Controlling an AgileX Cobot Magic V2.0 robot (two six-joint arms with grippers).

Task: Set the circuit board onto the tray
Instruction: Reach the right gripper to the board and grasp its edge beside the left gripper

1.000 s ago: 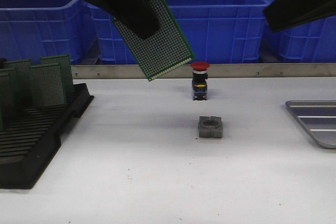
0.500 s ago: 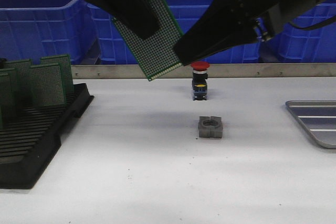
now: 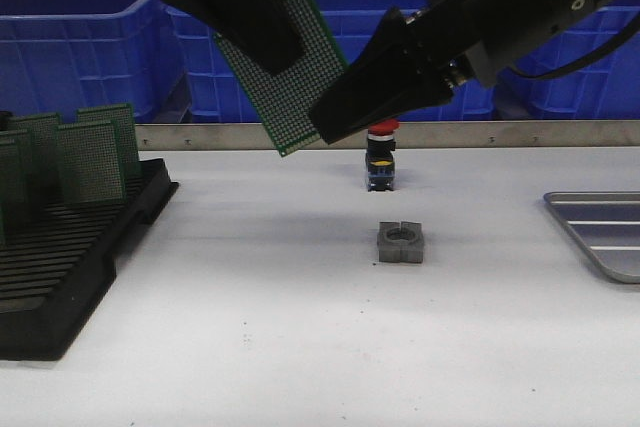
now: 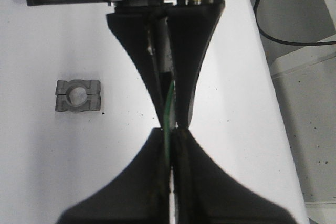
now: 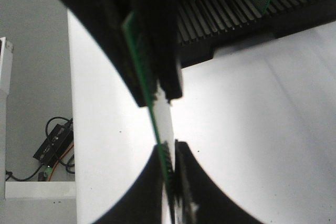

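Rack (image 3: 70, 267): black slotted plastic rack at the left edge of the table, front view; several green perforated boards (image 3: 92, 162) stand upright in its rear slots
Left gripper (image 3: 275, 52): descends from the upper left, fingers clamped on the upper part of the circuit board; in the left wrist view (image 4: 170, 129) the two dark fingers meet on the board's thin green edge
Circuit board (image 3: 295, 77): green perforated board, held in the air above the table and tilted, one corner pointing down; it hangs between the rack and the tray, in front of the blue bins
Right gripper (image 3: 325, 127): reaches in from the upper right, tips at the board's lower right edge; the right wrist view (image 5: 170, 169) shows its fingers closed either side of the board edge (image 5: 144, 72), apparently pinching it
Push button (image 3: 381, 157): red mushroom cap on a black body, upright on the table near the back, partly hidden behind the right gripper
Metal block (image 3: 402, 243): small grey clamp-like part with a round bore, lying on the table in front of the button; also seen in the left wrist view (image 4: 77, 95)
Tray (image 3: 600, 232): shallow silver-grey metal tray with ridged bottom, at the right edge of the table, well apart from the board
Blue bins (image 3: 90, 37): large plastic bins behind the metal strip at the table's rear
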